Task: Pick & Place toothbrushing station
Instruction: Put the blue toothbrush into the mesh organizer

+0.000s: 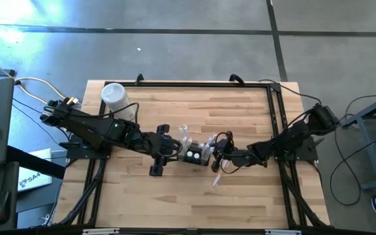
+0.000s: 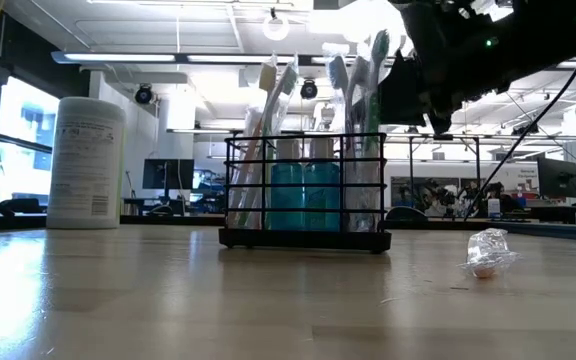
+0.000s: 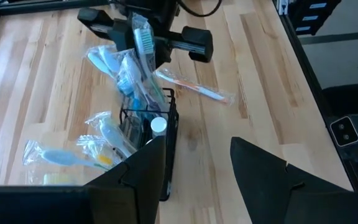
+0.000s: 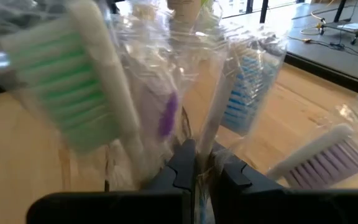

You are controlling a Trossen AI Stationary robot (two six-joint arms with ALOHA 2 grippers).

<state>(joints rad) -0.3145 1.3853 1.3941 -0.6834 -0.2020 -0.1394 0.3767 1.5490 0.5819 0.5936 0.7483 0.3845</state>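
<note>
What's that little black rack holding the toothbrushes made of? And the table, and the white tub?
The toothbrush rack looks like thin metal wire with a matte black coat: slim straight bars you can see through. The table appears to be wood, pale strips joined like butcher block, with a light sheen. The white tub is probably plastic, smooth and opaque, with a printed label.

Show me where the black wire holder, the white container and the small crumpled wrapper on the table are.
black wire holder (image 2: 304, 238): low view, on its base bar.
white container (image 2: 86, 160): low view, middle of its label.
crumpled wrapper (image 2: 489, 252): low view, on its clear plastic middle.
</note>
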